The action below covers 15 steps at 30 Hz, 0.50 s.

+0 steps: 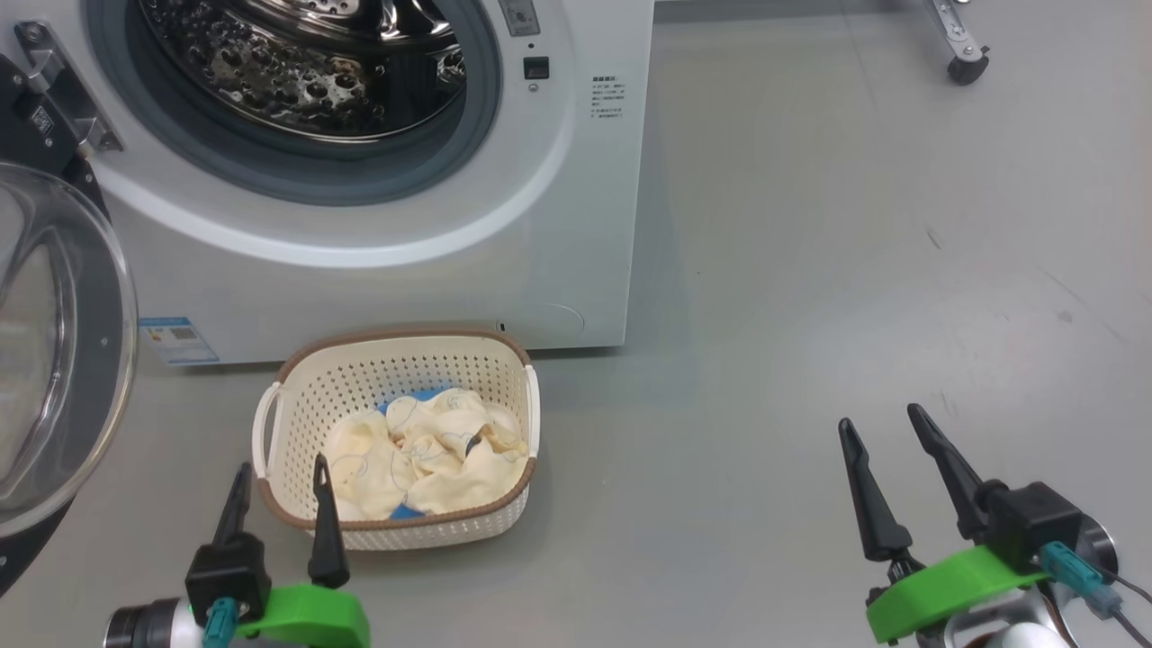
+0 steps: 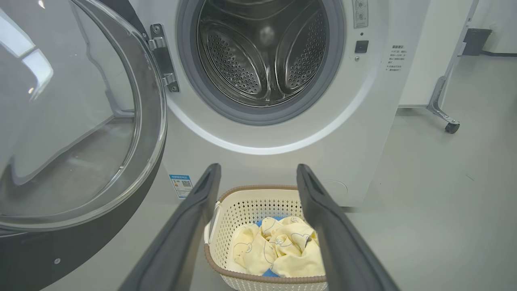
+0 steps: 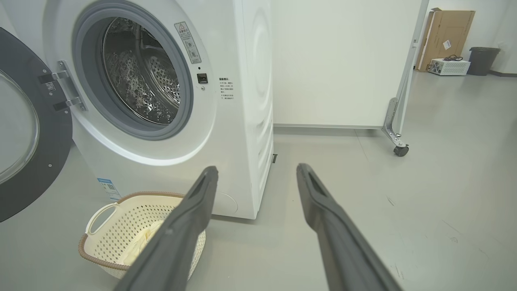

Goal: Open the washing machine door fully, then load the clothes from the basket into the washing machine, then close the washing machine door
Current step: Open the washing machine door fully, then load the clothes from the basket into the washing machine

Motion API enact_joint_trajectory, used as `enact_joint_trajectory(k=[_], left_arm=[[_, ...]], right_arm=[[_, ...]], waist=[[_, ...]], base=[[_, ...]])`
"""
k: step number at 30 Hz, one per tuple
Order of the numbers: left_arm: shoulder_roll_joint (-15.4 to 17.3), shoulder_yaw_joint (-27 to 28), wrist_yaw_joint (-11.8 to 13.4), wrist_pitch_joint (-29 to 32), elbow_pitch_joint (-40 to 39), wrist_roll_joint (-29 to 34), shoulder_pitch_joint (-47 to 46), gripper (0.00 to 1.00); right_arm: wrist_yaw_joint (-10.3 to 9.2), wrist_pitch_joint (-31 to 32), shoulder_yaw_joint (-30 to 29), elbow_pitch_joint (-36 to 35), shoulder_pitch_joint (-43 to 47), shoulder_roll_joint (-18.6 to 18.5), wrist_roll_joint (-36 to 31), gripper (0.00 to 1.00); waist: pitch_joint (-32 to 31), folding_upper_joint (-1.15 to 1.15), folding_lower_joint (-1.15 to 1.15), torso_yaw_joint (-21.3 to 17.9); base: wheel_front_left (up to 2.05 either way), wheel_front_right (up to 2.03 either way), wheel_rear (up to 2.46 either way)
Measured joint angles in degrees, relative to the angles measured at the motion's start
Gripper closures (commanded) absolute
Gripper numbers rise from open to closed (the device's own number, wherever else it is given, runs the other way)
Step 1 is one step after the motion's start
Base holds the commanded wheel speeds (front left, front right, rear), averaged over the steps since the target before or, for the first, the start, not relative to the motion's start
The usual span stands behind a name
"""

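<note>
The machine (image 1: 378, 270) stands with its drum (image 1: 306, 63) bare and no garment inside as far as the views reach. Its door (image 1: 54, 360) is swung wide to the left on its hinge, so the opening step looks done. The basket (image 1: 396, 369) sits on the floor just before the machine's foot, and the clothes (image 1: 423, 454) lie crumpled in it, all of them unloaded by the look of it. The left claw (image 1: 281, 465) hovers at the basket's near left corner, fingers apart and holding nothing. The right claw (image 1: 881, 417) hangs well off to the right over bare floor, also spread and empty. Loading and closing are both left to do.
</note>
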Motion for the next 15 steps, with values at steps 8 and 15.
enact_joint_trajectory(k=[8, 15], left_arm=[[0.0, -0.1, 0.2, 0.0, 0.0, -0.4, 0.0, 0.00], [0.1, -0.4, 0.1, 0.0, -0.3, -0.5, -0.3, 0.00]], right_arm=[[0.00, 0.0, 0.0, 0.1, 0.0, 0.0, 0.0, 0.00], [0.00, 0.0, -0.1, 0.1, 0.0, 0.0, 0.0, 0.00]], waist=[[0.4, 0.00, 0.00, 0.0], [0.6, 0.00, 0.00, 0.0]], base=[[0.08, -0.08, 0.00], [0.79, -0.79, 0.00]])
